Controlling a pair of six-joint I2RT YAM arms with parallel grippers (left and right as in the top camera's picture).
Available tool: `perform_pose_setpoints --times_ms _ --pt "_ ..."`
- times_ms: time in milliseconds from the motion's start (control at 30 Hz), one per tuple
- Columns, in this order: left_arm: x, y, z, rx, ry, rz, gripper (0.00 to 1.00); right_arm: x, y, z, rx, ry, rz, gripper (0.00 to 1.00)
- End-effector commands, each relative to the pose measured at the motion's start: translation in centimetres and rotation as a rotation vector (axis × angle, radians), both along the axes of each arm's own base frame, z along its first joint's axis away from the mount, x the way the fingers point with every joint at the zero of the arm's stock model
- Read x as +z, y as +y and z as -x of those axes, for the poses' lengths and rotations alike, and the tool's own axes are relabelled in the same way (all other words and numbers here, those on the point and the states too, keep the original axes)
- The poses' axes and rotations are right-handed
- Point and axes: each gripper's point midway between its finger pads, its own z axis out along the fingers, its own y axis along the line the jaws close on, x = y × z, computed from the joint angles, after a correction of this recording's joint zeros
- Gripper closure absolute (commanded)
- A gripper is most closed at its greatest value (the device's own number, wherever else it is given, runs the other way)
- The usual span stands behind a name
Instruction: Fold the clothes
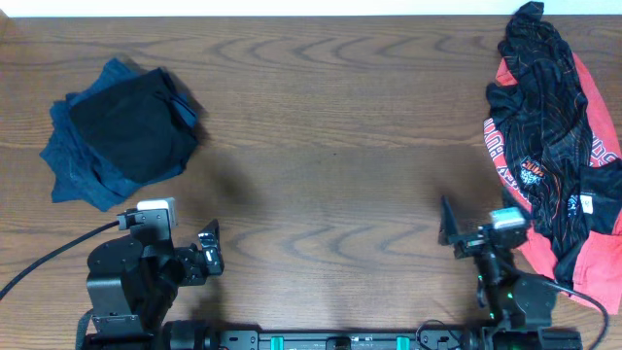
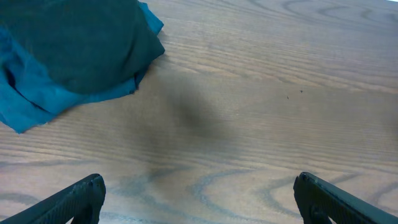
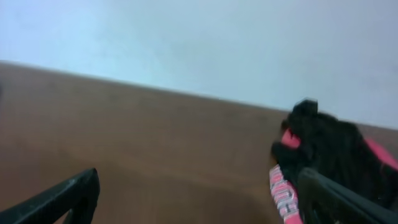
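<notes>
A folded stack of dark blue and black clothes (image 1: 124, 131) lies at the left of the table; it also shows at the top left of the left wrist view (image 2: 68, 53). A crumpled heap of red and black clothes (image 1: 554, 146) lies at the right edge, and shows at the right of the right wrist view (image 3: 323, 162). My left gripper (image 1: 208, 255) is open and empty near the front edge, right of and below the folded stack; its fingers frame bare wood (image 2: 199, 202). My right gripper (image 1: 449, 233) is open and empty, just left of the heap (image 3: 199, 199).
The wooden table (image 1: 330, 146) spans the overhead view. A black cable (image 1: 49, 258) runs from the left arm's wrist camera toward the front left. A pale wall shows beyond the table's far edge in the right wrist view.
</notes>
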Motion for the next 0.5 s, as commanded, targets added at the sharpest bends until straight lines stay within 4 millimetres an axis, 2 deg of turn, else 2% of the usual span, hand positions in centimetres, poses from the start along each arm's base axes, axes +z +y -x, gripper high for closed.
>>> perform_pose_setpoints --times_ms 0,67,467 --pt "0.02 0.13 0.1 0.01 -0.002 -0.001 0.02 0.08 0.16 0.04 0.008 -0.02 0.076 0.01" --pt "0.02 0.13 0.1 0.01 -0.002 -0.001 0.02 -0.78 0.2 0.09 0.012 0.015 0.075 0.01" --pt "0.02 0.13 0.1 0.01 -0.002 -0.001 0.02 -0.69 0.18 0.08 0.01 0.012 0.075 0.01"
